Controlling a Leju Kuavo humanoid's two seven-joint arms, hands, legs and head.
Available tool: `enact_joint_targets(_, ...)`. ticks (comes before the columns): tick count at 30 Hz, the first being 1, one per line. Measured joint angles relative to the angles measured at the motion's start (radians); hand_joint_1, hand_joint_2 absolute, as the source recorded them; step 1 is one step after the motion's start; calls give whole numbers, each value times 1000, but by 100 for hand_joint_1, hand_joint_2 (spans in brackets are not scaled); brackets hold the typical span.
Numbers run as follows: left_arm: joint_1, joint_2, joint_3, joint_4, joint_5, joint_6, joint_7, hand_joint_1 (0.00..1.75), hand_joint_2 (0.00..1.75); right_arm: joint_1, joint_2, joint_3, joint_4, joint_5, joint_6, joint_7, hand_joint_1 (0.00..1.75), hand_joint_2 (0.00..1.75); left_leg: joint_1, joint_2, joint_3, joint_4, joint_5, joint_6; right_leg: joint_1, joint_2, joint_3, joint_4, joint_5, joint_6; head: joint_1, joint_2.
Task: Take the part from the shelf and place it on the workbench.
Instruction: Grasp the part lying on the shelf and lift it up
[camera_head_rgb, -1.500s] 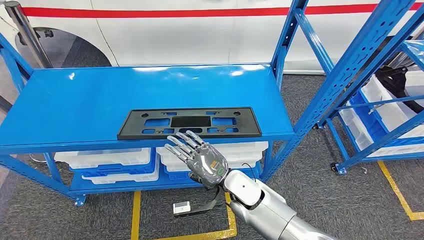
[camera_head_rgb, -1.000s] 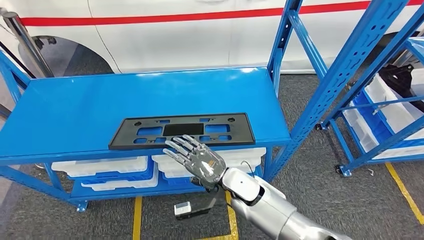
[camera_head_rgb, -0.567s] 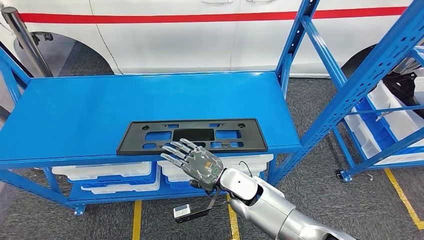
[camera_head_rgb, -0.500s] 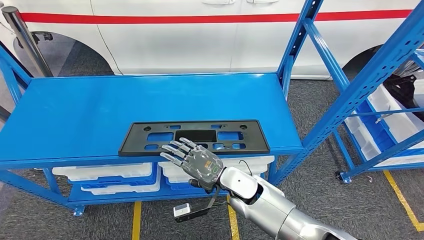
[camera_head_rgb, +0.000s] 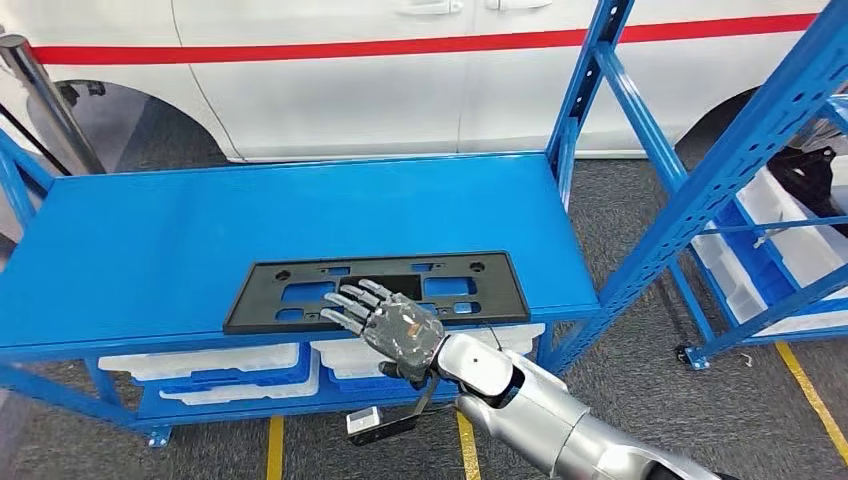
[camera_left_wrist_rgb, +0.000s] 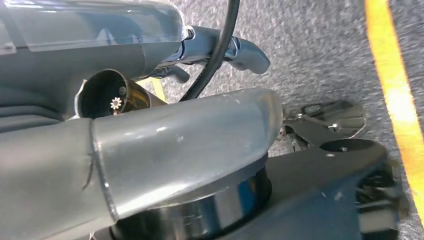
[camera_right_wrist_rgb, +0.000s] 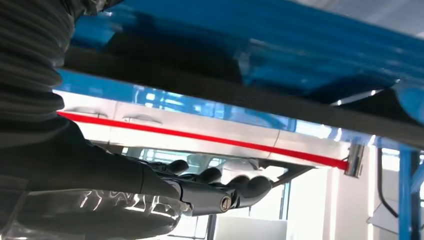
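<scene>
Right hand: reaches in from below on a silver arm, palm facing away from the head camera, back of the hand towards it. Its fingers are spread and extended, released, holding nothing. The fingertips lie over the near edge of the part; whether they touch it cannot be told from the head view. In the right wrist view the dark fingers stretch out straight, just apart from the dark long edge of the part.

Part: flat black rectangular plate with cut-out windows and small holes. It lies flat on the blue workbench, near the front edge, long side parallel to that edge, towards the right half of the surface.

Left hand: state of the fingers cannot be told. The left wrist view shows grey and silver housing, a black cable, grey carpet and a yellow floor line.

Surroundings: white bins on the lower tier under the workbench; a second blue shelf at right, holding white bins; a white vehicle body with a red stripe behind; a small white device on a black bracket fixed to the right wrist.
</scene>
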Motion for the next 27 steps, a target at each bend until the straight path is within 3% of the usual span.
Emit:
enact_joint_targets(2, 0, 1, 0, 0, 1, 0, 0, 0, 0, 0, 1, 2, 2, 0, 3, 1, 0, 175, 8, 1, -73, 124, -44, -13, -3, -1, 7, 0, -7, 2, -1, 0)
enact_joint_targets(3, 1, 2, 0, 0, 1, 0, 0, 0, 0, 1, 1, 4, 4, -1, 4, 1, 0, 175, 12, 1, -98, 157, -43, -19, -4, -1, 10, 2, -12, 4, -1, 0)
enact_joint_targets(4, 3, 2, 0, 0, 1, 0, 0, 0, 0, 1, 1, 6, 6, -1, 5, 1, 0, 175, 15, 1, -105, 154, -24, -24, -6, 0, 13, 6, -17, 6, -1, 0)
enact_joint_targets(5, 4, 3, 0, 0, 2, 0, 0, 0, 0, 1, 1, 8, 7, -2, 8, 2, 0, 175, 18, 1, -92, 113, 14, -28, -8, 1, 17, 11, -24, 11, -2, 0)
enact_joint_targets(7, 4, 5, 0, 0, 3, 0, 1, 0, 0, 0, 1, 10, 10, -4, 16, 6, 0, 175, 21, 3, -39, -16, 85, -33, -11, 2, 23, 25, -41, 22, -2, 0)
enact_joint_targets(9, 2, 5, 0, 0, 4, 0, 1, 0, 0, -3, 1, 13, 14, -8, 25, 8, 0, 175, 19, 3, -8, -85, 102, -23, -8, 3, 21, 38, -54, 35, -1, 0)
enact_joint_targets(13, 3, 5, -1, 0, 6, 0, 2, 0, 0, -7, 1, 19, 21, -15, 35, 11, 0, 175, 17, 0, -1, -95, 94, 8, -10, 3, 15, 55, -70, 56, 0, 0)
enact_joint_targets(15, 2, 5, -1, 0, 8, 0, 3, 0, 0, -11, 1, 21, 24, -19, 43, 13, 0, 175, 20, 1, 4, -99, 92, 19, -14, 2, -26, 137, -113, 65, 0, 0)
enact_joint_targets(17, 1, 6, -1, 0, 10, 0, 3, 0, 0, -13, 1, 23, 30, -24, 56, 17, 0, 175, 19, 1, 7, -99, 88, 24, -15, 1, -104, 274, -163, 70, 0, 0)
enact_joint_targets(18, 2, 6, -1, 0, 12, 0, 3, 0, 0, -13, 1, 24, 34, -27, 64, 19, 0, 175, 19, 1, 9, -99, 85, 24, -16, 1, -137, 321, -169, 71, 0, 0)
enact_joint_targets(19, 2, 7, -1, 0, 14, 0, 3, 0, 0, -13, 1, 25, 37, -30, 72, 22, 0, 175, 19, 0, 13, -98, 81, 24, -17, 1, -153, 334, -155, 70, 0, 0)
enact_joint_targets(20, 3, 7, -1, 0, 15, 0, 3, 0, 0, -13, 0, 26, 41, -33, 78, 24, 0, 175, 19, -1, 19, -98, 77, 23, -18, 1, -147, 304, -122, 68, 0, 0)
enact_joint_targets(22, 4, 7, -1, 0, 19, -1, 3, 0, 0, -16, 0, 27, 45, -38, 87, 27, 0, 175, 19, -2, 33, -99, 67, 19, -18, 1, -95, 172, -40, 60, 1, 0)
enact_joint_targets(23, 4, 7, -1, 0, 20, -1, 3, 0, 0, -19, 0, 27, 47, -39, 92, 28, 0, 175, 18, -3, 38, -98, 63, 15, -15, 1, -68, 110, -15, 56, 1, 0)
enact_joint_targets(25, 2, 6, -3, 0, 23, -2, 3, 0, 0, -25, 0, 28, 53, -44, 105, 36, 0, 175, 16, -3, 41, -101, 58, 4, -9, 3, -44, 55, -7, 50, 1, 0)
enact_joint_targets(27, 1, 6, -5, 0, 28, -1, 4, 0, 0, -29, 1, 29, 60, -51, 120, 53, 0, 175, 16, -2, 45, -108, 56, -9, -8, 5, -39, 46, -9, 43, 1, 0)
